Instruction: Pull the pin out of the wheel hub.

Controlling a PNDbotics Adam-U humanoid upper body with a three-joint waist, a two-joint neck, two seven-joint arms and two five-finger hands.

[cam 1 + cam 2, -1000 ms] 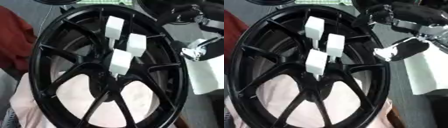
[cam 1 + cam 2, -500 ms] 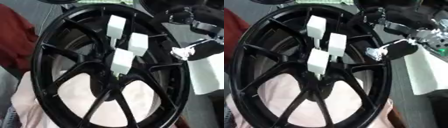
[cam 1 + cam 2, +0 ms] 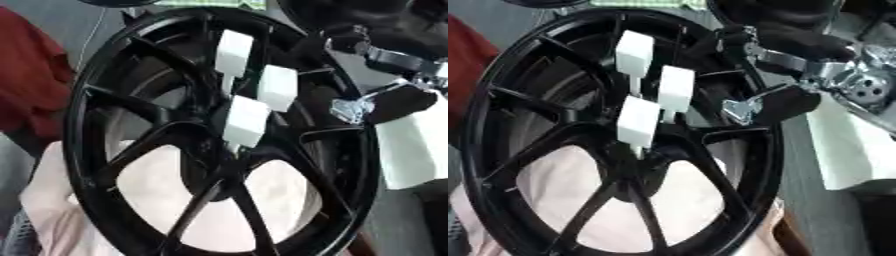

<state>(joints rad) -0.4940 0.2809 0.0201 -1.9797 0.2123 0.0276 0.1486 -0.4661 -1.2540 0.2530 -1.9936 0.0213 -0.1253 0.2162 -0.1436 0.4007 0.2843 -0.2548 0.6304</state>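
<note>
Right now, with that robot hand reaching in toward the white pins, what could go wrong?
The three white pins sit close together at the middle of the black wheel hub, so the right hand might catch the wrong one or two at once. Its fingers might also bump the rim beside them. The hub stands tilted and could shift.

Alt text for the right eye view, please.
A black spoked wheel hub fills the frame, with three white block-headed pins standing at its centre. The robot's right hand reaches in from the upper right, close beside the pins.
</note>
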